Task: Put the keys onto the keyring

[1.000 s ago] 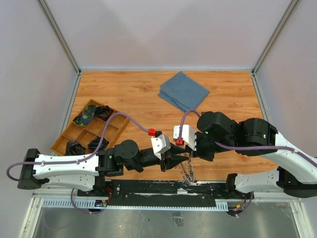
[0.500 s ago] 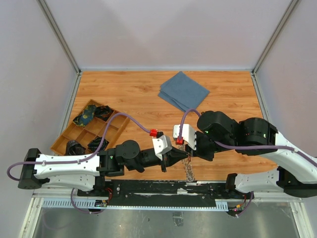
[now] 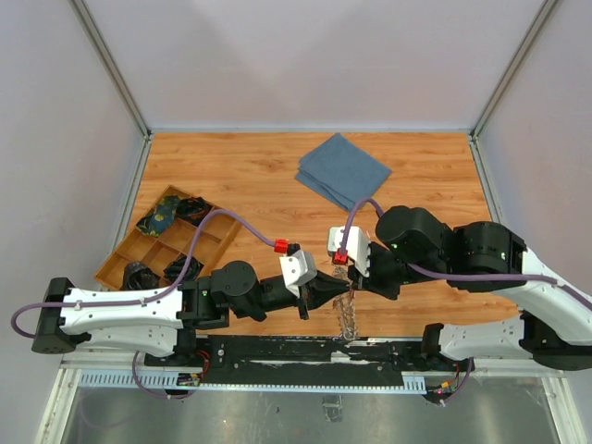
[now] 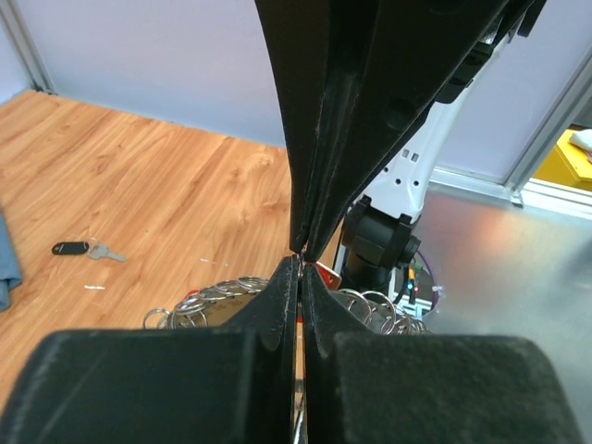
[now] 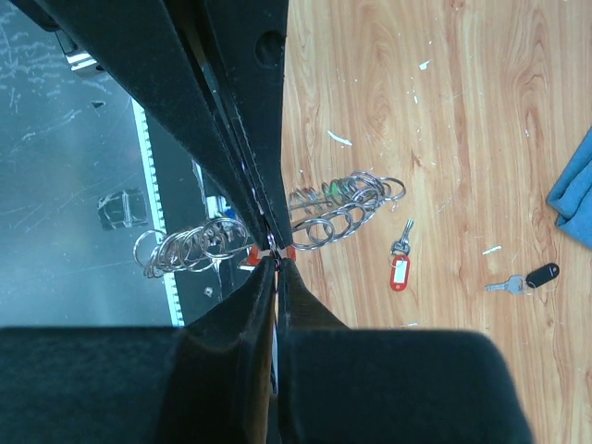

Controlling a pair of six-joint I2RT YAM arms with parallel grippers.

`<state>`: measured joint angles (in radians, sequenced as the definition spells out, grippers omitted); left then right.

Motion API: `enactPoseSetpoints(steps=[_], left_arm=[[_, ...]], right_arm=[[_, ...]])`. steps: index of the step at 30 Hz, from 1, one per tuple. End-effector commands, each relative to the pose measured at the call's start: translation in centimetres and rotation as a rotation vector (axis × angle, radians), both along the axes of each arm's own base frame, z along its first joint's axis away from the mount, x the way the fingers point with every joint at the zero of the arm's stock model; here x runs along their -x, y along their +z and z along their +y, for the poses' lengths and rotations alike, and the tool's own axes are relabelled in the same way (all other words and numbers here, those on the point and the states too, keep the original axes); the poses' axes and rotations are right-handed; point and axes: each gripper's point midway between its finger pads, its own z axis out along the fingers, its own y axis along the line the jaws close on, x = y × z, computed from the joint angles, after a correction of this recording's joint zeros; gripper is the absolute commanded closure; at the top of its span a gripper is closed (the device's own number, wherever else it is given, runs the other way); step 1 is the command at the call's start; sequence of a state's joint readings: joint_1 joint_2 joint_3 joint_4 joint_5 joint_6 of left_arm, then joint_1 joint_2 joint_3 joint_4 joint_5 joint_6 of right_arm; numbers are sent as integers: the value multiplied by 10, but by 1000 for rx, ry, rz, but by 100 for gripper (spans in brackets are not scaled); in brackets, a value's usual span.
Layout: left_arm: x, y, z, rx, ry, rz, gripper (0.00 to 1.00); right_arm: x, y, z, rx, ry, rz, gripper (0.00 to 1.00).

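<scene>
The keyring (image 3: 349, 319), a silvery chain of linked rings, hangs from where my two grippers meet tip to tip near the table's front edge. My left gripper (image 3: 337, 296) is shut on a thin ring of it (image 4: 217, 294). My right gripper (image 3: 349, 288) is shut on thin metal, with a red tag (image 5: 289, 252) showing at its tips. In the right wrist view the keyring (image 5: 342, 208) drapes to both sides of the tips. A red-tagged key (image 5: 399, 273) and a black-tagged key (image 5: 541, 275) lie loose on the wood; the black one also shows in the left wrist view (image 4: 72, 248).
A folded blue cloth (image 3: 343, 169) lies at the back centre. A wooden compartment tray (image 3: 222, 242) with dark items stands at the left. A black rail (image 3: 277, 356) runs along the front edge below the grippers.
The right wrist has shifted slightly right and back, the left gripper has closed, and the hanging keyring has swung a little. Both grippers are now shut, tip to tip.
</scene>
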<state>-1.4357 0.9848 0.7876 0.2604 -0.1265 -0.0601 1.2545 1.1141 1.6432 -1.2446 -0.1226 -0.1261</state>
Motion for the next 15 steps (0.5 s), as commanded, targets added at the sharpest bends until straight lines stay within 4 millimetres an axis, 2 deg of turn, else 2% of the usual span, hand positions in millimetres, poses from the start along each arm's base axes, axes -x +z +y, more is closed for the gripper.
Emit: enactPoseSetpoints(steps=[1,9,15], left_arm=[[-4,20,7,61,36,-5,99],[-3,24,8,71,28,-8,99],[-3,25,9,79,29,-8,99]], right_arm=[[-3,5,-9,-34,-62,-5,96],[-3,3,-9,-59,-80,2,93],[-1,-1,-6,-69,-91,20,98]])
